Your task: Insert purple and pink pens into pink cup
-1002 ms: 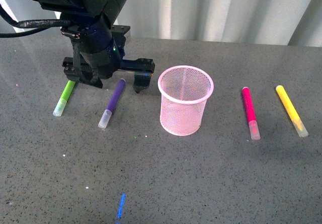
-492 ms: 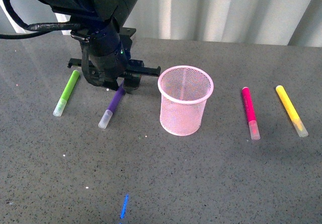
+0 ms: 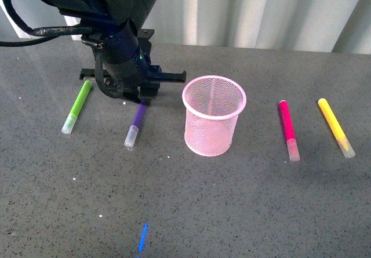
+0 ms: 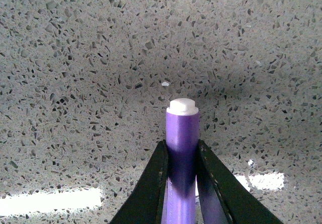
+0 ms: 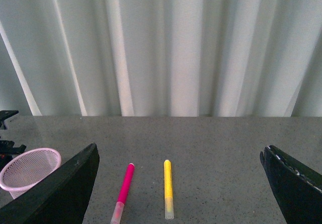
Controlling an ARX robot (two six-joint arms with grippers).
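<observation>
On a dark grey, white-flecked stone tabletop [image 3: 243, 211], w/ a pleated white backdrop [image 3: 261, 11] closing off the room behind, the black left arm [image 3: 110, 14] reaches down at the table's left side.

The pink cup [image 3: 213, 119], a mesh pen holder, stands upright near centre, just right of the arm. It has no pens in it.

The left gripper [image 3: 141, 100] is clamped on the far end of the purple pen [image 3: 137, 120]. The clear cap points toward the camera and away from the cup. Whether the cap end touches the table can't be told. In the left wrist view the two black fingers [image 4: 153, 178] pinch the purple barrel on both sides, and its white-plugged butt sticks out past the tips.

The pink pen [image 3: 287, 127] lies flat well to the right of the cup, apart from both grippers, cap toward the camera. A yellow marker [image 3: 335, 126] lies beside it, further right. A green marker [image 3: 77, 106] lies left of the arm.

The right gripper [image 5: 180, 153], seen only from its own wrist cam, is spread wide & holds nothing; it is raised, w/ pink pen and yellow marker lying on the table ahead.

A small blue streak [image 3: 141, 237] marks the table's near edge.
</observation>
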